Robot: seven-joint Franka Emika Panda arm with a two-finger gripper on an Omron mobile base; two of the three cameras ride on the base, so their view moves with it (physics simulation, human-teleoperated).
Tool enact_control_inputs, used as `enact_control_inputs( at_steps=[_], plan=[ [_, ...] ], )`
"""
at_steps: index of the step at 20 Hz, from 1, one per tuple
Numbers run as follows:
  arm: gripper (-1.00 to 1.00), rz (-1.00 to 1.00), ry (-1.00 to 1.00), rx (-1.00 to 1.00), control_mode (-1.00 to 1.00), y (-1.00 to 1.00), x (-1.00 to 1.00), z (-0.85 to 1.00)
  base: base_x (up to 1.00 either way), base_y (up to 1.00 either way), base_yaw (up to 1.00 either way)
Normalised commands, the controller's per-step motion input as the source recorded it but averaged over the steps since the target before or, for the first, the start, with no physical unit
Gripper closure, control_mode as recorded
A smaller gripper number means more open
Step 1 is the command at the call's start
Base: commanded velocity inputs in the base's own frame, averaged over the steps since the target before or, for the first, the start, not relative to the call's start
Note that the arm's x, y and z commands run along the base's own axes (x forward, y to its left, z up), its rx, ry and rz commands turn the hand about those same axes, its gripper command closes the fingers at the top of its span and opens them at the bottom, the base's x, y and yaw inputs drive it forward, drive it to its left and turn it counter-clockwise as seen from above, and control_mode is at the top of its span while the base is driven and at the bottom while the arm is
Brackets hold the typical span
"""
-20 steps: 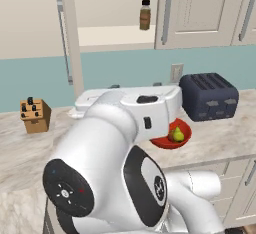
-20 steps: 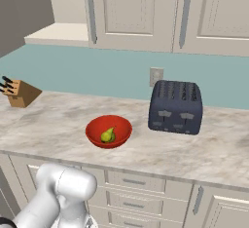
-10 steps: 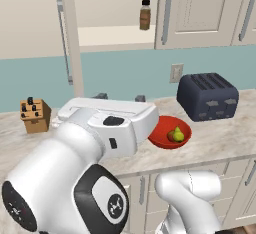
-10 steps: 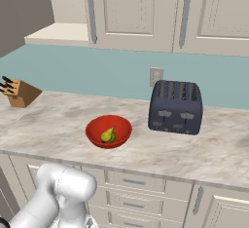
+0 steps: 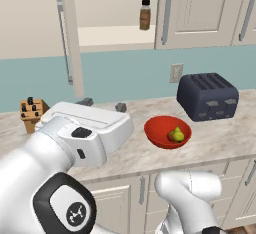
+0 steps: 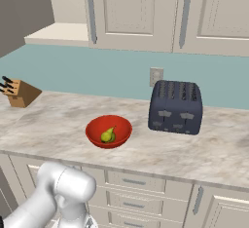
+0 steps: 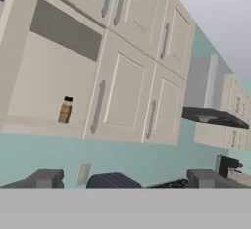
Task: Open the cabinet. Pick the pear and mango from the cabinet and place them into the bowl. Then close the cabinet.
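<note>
Left of the toaster (image 5: 208,96), the bowl (image 5: 167,132) holds pear (image 5: 178,134) and mango (image 5: 171,136). Cabinet (image 5: 69,38) door open; bottle (image 5: 145,15) on shelf. Gripper (image 5: 102,104) jaws wide, empty.

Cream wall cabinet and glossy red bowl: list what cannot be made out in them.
- Cream wall cabinet, left base view: its swung-open door hides the shelf's left part, and the frame's top edge cuts off the upper interior.
- Glossy red bowl, both base views: a dull shape beside the yellow-green pear is too small to confirm as the mango.
</note>
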Motion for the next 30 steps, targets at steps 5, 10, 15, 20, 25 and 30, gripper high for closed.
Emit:
enact_control_inputs(
  at_steps=[5,10,15,20,25,30],
  plan=[
    [-1.00,-0.08,-0.01,0.00,-1.00,0.18,0.26,0.00,0.00,0.00,0.00],
    [-1.00,-0.06,0.00,0.00,-1.00,0.14,0.36,-0.04,0.00,0.00,0.00],
    [-1.00,-0.04,0.00,0.00,-1.00,0.23,0.28,-0.18,0.00,0.00,0.00],
    [-1.00,-0.04,0.00,0.00,-1.00,0.22,0.30,-0.11,0.00,0.00,0.00],
    [-1.00,-0.04,0.00,0.00,-1.00,0.21,0.41,0.00,0.00,0.00,0.00],
    [-1.00,-0.04,0.00,0.00,-1.00,0.18,0.38,-0.04,0.00,0.00,0.00]
  ],
)
